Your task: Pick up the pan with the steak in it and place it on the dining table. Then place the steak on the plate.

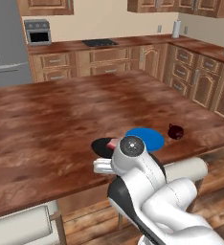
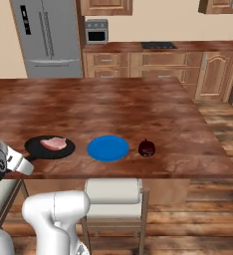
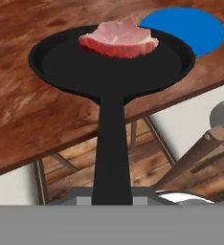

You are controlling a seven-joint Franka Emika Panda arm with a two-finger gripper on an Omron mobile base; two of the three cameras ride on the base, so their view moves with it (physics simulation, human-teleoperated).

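Although our own wrist and forearm block most of the pan (image 1: 102, 145) in the left base view, leaving just a dark sliver and a pink edge of the steak (image 1: 112, 143) showing, the right base view lays the scene out plainly. Our gripper (image 3: 112, 194) is cut off at the bottom of the hand view, so we cannot make out the fingertips themselves; the pan's straight black handle runs down into it, and we take the jaws as clamped tight on that handle. In the right base view the hand sits at the far left edge, low beside the dining table (image 2: 113, 104), reaching in level from the near side with the arm folded below the tabletop.

We count one pan (image 2: 49, 147), held above the near edge of the dining table with its handle sticking out past the edge toward us. One steak (image 2: 53, 143) lies inside it, toward the far rim. One blue plate (image 2: 107, 148) lies just beside the pan, apart from it. One small dark red mug (image 2: 147, 148) stands near the plate on its other side. Two white-cushioned chairs stand at the near edge.
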